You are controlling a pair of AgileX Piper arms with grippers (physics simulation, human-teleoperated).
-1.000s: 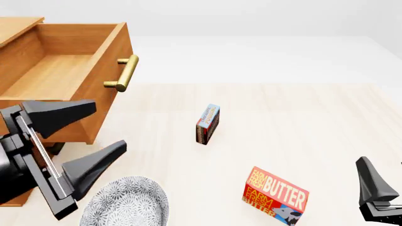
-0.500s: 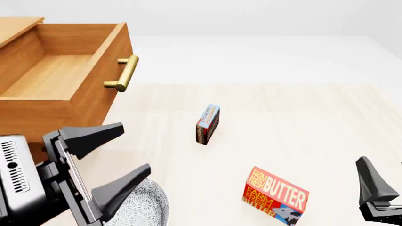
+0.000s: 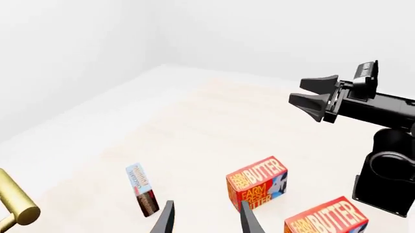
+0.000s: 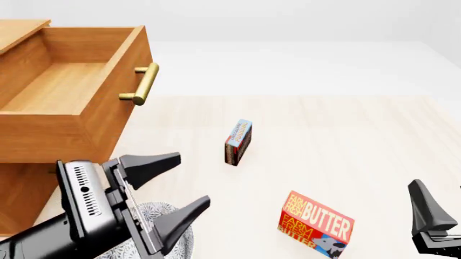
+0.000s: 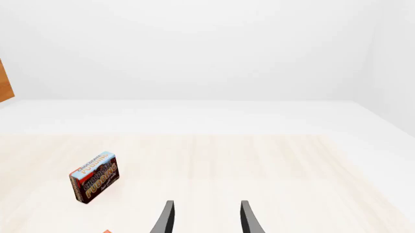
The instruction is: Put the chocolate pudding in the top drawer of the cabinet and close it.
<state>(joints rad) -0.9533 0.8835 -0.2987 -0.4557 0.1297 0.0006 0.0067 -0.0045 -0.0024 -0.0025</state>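
A: Where is the small thin chocolate pudding box (image 4: 238,142), dark brown and red with a pale blue top?
B: Standing on edge near the middle of the light wooden worktop (image 4: 346,135), apart from everything else.

A: And the light orange-brown wooden cabinet (image 4: 25,178)?
B: At the far left. Its deep top drawer (image 4: 72,91) is pulled out, the brass bar handle (image 4: 142,83) facing right, nothing visible inside.

A: The left tool (image 4: 176,181)?
B: Released, its black fingers spread wide, holding nothing, near and left of the pudding, above a grey patterned round plate (image 4: 169,237).

A: The right tool (image 3: 310,96)?
B: At the near right edge. The left wrist view shows its fingers parted and empty.

A: Anything else?
B: A red butter box (image 4: 316,224) lies near, right of the pudding; the left wrist view shows a second red butter box (image 3: 327,221) close by.
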